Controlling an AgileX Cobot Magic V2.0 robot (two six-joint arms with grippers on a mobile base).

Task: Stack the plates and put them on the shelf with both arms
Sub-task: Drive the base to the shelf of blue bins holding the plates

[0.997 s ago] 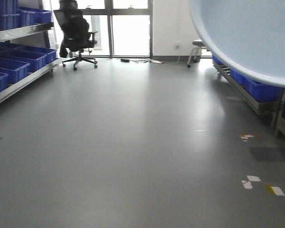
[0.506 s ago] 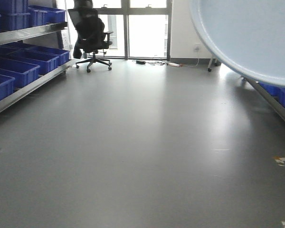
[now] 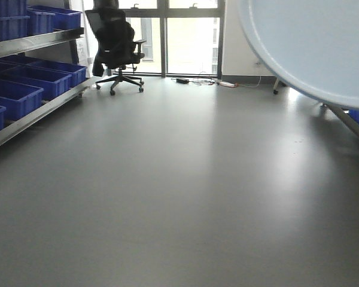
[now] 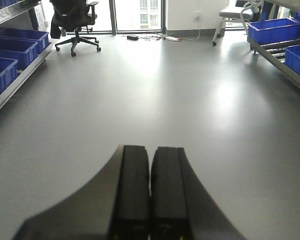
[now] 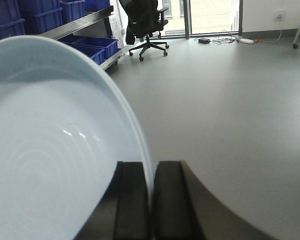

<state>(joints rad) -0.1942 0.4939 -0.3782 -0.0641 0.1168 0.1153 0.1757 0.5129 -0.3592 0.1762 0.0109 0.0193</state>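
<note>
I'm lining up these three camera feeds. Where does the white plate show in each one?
Front-facing view: the plate fills the top right corner, cut by the frame.
Left wrist view: not in it; only the shut left end effector shows.
Right wrist view: the plate fills the left side, its rim pinched in the right end effector.
Shared landmark: the black office chair, far back in all three.

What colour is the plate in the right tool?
The plate is white with a faint blue tint and no printed pattern. The right wrist view shows it best.
</note>
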